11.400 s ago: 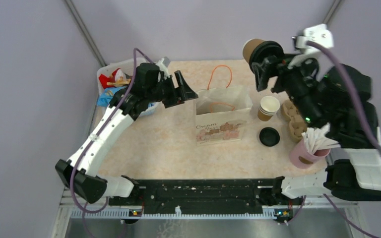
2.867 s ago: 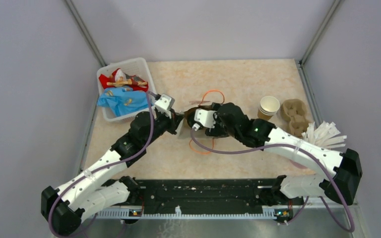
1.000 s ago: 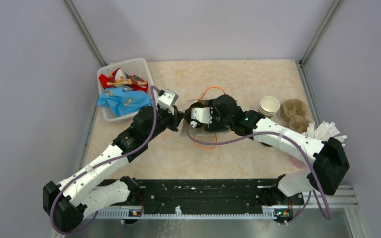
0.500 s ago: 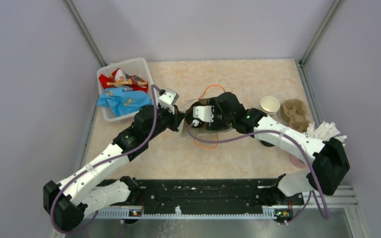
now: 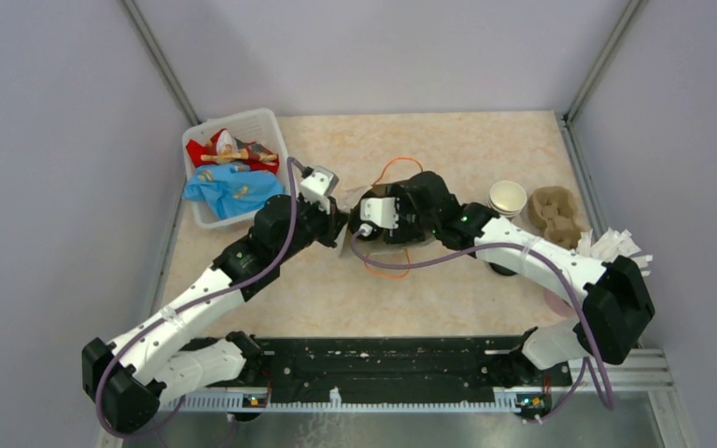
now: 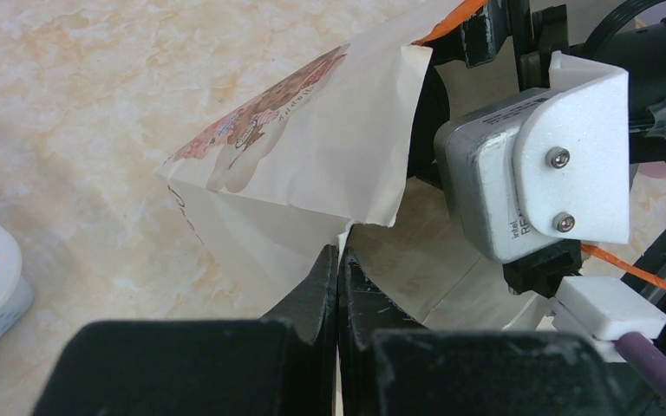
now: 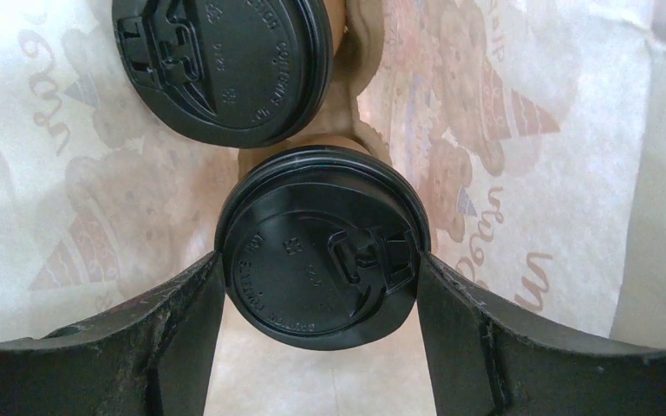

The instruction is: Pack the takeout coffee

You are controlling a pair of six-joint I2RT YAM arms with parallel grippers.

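Note:
Two takeout coffee cups with black lids are inside the white paper bag (image 7: 503, 130). In the right wrist view my right gripper (image 7: 319, 262) is shut on the nearer cup's lid (image 7: 321, 234), one finger on each side. The second lidded cup (image 7: 221, 65) stands just beyond it, touching it. My left gripper (image 6: 338, 253) is shut on the bag's torn top edge (image 6: 312, 165) and holds the mouth open. From above, both grippers meet at the bag (image 5: 345, 241). The right gripper's fingers are hidden there, but one cup's black lid shows beside it.
An orange bag handle (image 5: 394, 171) loops behind the right wrist. A stack of open paper cups (image 5: 507, 198), a pulp cup tray (image 5: 557, 217) and a pink cup of white sticks (image 5: 609, 247) stand at the right. A white bin of packets (image 5: 233, 168) sits at the left.
The right arm has come down a long way and to the left, into the bag. The left gripper has shut on the bag; the right grip looks unchanged.

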